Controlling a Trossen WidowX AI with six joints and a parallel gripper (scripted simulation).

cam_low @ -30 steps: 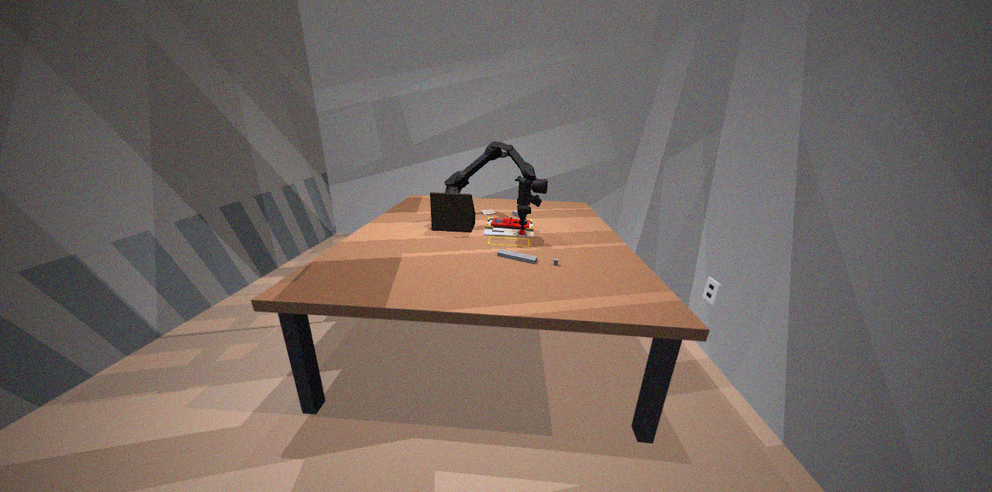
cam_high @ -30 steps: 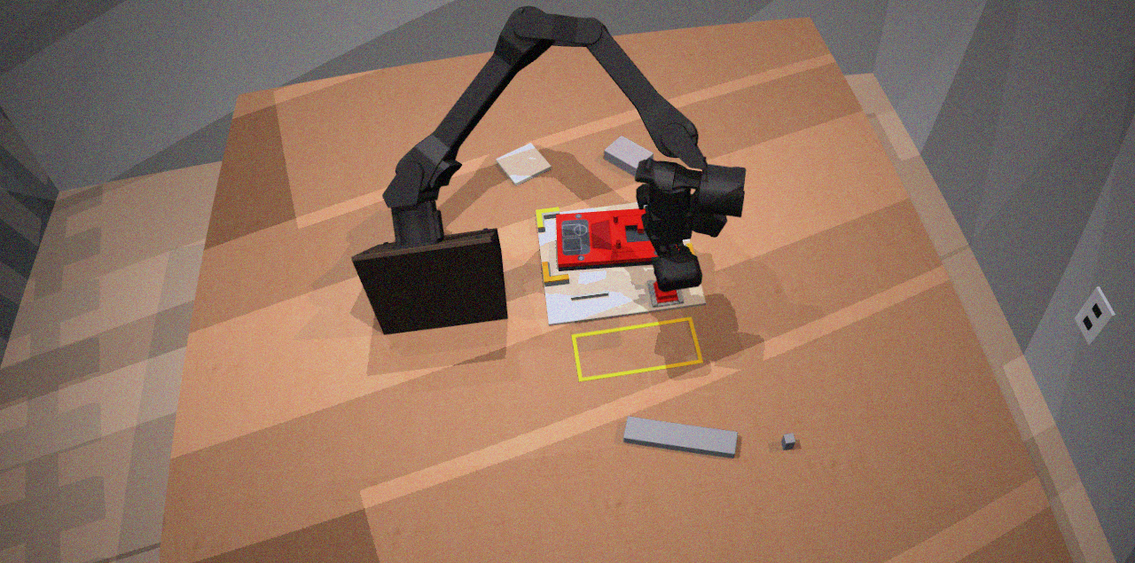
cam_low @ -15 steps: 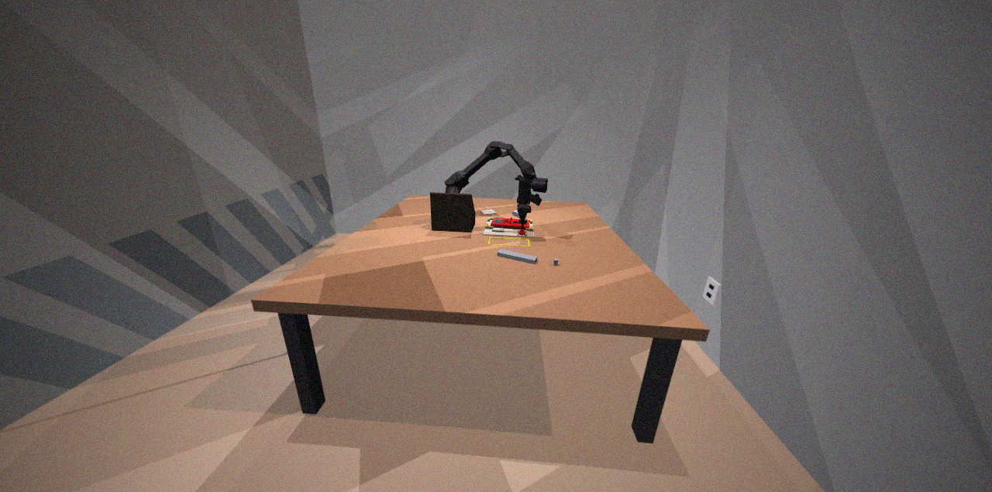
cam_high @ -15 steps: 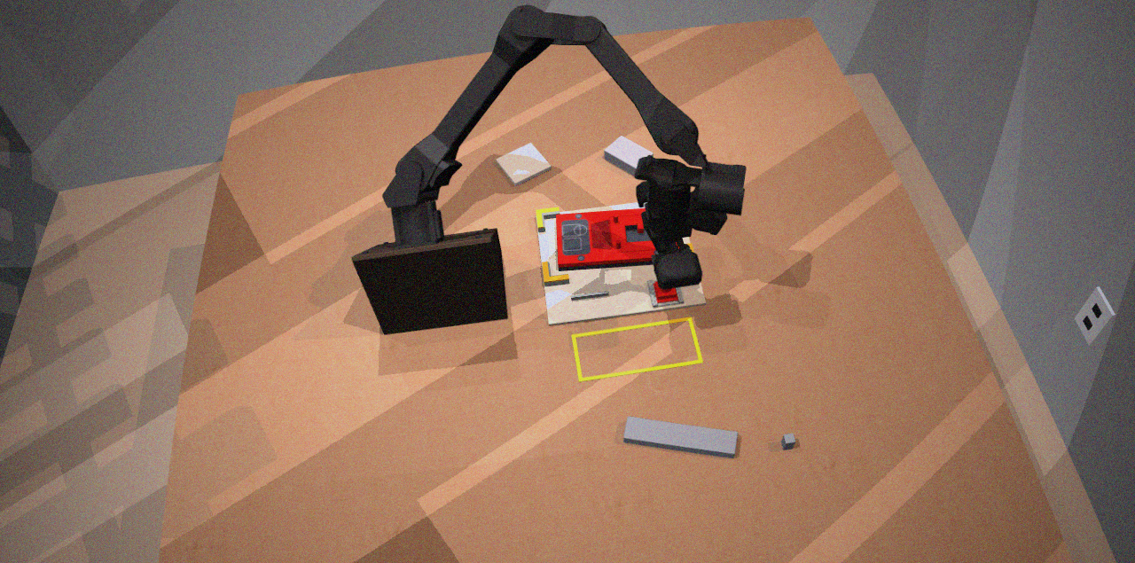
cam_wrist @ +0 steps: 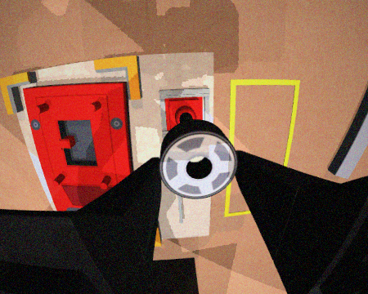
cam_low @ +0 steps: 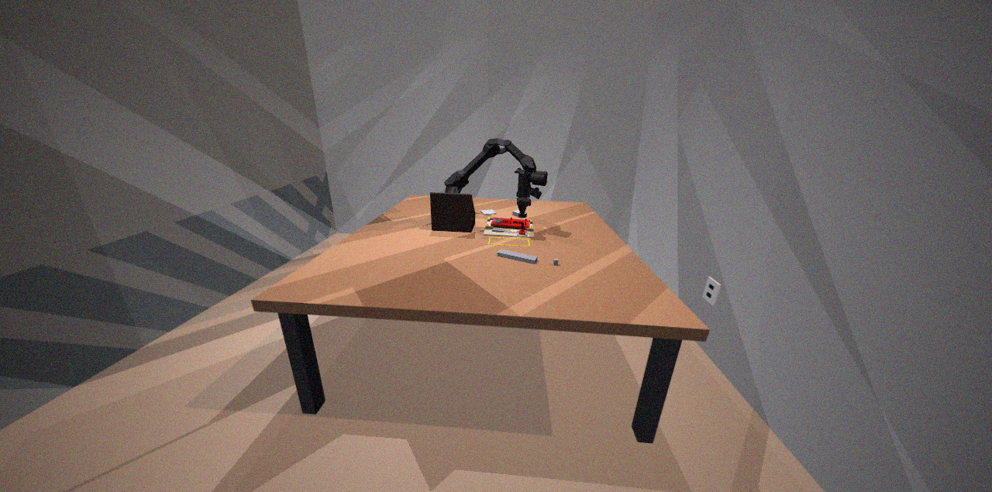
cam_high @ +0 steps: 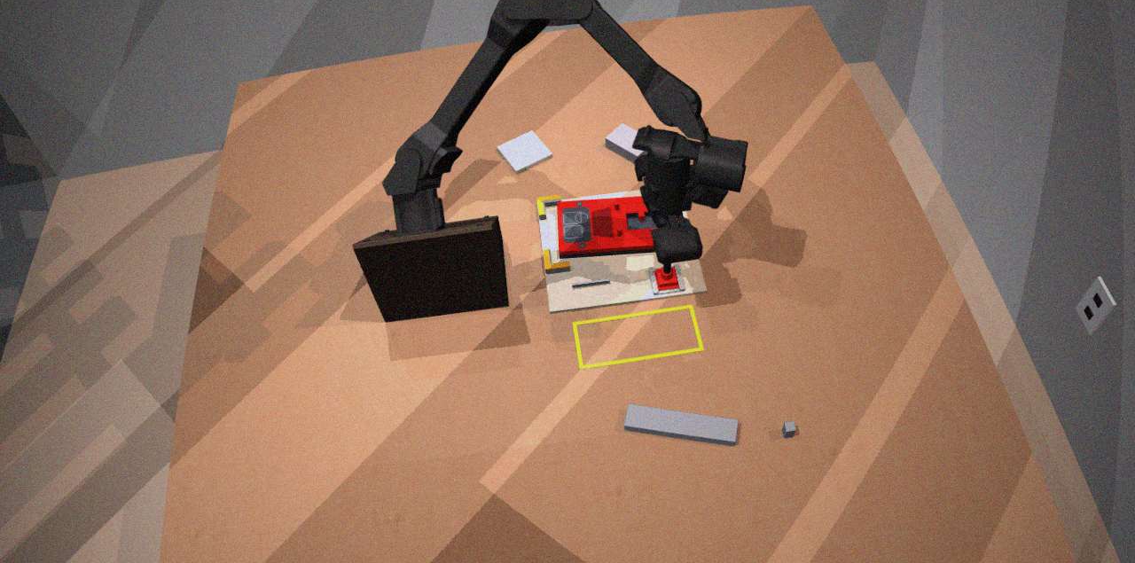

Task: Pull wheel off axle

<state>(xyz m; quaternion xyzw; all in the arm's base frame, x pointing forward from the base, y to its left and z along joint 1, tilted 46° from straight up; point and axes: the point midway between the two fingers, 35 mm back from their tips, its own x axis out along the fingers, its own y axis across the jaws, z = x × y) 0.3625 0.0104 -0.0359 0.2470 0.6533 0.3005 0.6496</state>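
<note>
My gripper [cam_high: 676, 246] [cam_low: 522, 210] [cam_wrist: 196, 162] is shut on the wheel [cam_wrist: 197, 167], a black tyre with a grey spoked hub and an open centre hole. It holds the wheel just above the upright axle [cam_high: 668, 272] [cam_wrist: 186, 113], which stands bare on a small red block at the corner of the pale base board [cam_high: 603, 297] [cam_wrist: 176, 68]. The wheel is clear of the axle's top. The yellow marked area [cam_high: 643, 357] [cam_wrist: 265, 82] lies on the table just in front of the board, to the right in the wrist view.
A red chassis [cam_high: 603, 226] [cam_wrist: 75, 114] lies on the board beside the axle. A black box [cam_high: 436, 266] stands at the arm's base. A grey bar [cam_high: 681, 424] [cam_wrist: 359, 136] and a small grey cube [cam_high: 788, 428] lie nearer the front. Two grey plates [cam_high: 524, 151] [cam_high: 622, 138] lie behind.
</note>
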